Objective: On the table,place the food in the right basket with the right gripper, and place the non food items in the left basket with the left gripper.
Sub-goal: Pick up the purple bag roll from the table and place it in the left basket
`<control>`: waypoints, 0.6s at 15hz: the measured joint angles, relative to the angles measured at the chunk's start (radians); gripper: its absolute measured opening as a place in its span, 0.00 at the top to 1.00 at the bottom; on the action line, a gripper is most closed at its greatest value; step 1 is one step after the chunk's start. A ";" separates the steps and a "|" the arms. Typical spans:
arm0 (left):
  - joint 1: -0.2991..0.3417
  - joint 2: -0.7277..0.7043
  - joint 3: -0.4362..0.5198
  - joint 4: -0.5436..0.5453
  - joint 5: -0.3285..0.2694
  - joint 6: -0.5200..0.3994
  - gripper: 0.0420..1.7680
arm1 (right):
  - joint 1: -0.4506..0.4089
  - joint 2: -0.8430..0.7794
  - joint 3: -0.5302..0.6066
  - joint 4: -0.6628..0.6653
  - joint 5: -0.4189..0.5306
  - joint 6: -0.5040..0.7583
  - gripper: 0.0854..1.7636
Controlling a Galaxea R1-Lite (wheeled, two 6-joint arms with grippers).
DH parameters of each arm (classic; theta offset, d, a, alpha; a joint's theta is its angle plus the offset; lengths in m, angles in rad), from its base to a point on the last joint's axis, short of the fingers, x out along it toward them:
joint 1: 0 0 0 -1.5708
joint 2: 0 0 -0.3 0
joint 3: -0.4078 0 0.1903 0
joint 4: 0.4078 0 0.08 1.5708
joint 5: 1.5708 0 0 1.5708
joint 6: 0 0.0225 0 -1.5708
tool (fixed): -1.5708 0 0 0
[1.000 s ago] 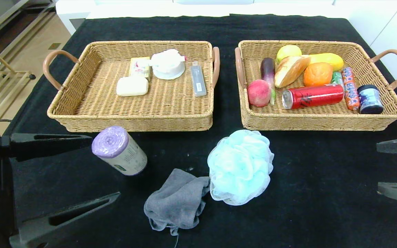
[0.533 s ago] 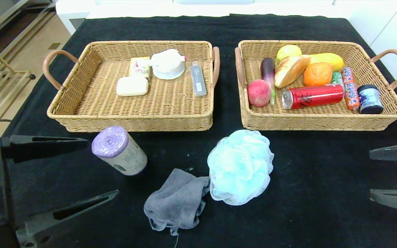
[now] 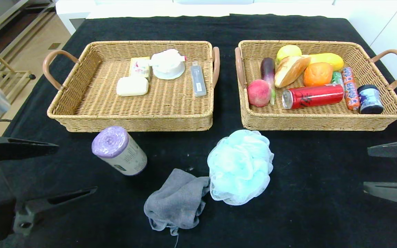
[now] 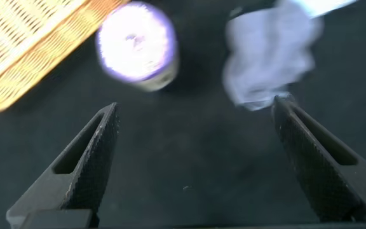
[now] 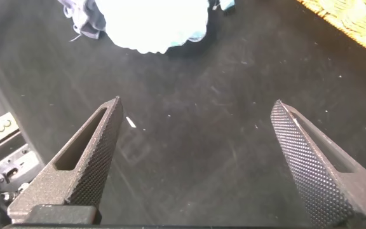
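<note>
Remaining on the table [image 3: 322, 213]: roll [image 3: 119, 150], cloth [image 3: 177, 200], sponge [image 3: 240, 166].
Left gripper [image 3: 55, 169] and right gripper [image 3: 388, 168] are held wide apart, empty, near the baskets' [image 3: 136, 124] front.

Right gripper [image 3: 391, 168] cut off by head view's right edge; purple roll [image 4: 136, 43], grey cloth [image 4: 269, 57] blurred in left wrist view.

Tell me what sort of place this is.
Probably an indoor lab or test room set up for sorting: a table under black cloth, two wicker baskets, white walls and wood flooring beyond.
</note>
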 joint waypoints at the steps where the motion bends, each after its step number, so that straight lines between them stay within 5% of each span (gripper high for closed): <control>1: 0.000 0.018 -0.007 0.001 0.025 -0.022 0.03 | 0.000 0.002 0.000 0.000 -0.001 0.000 0.04; 9: 0.001 0.182 -0.067 0.007 0.173 -0.090 0.03 | -0.002 0.017 -0.004 -0.001 -0.003 0.000 0.03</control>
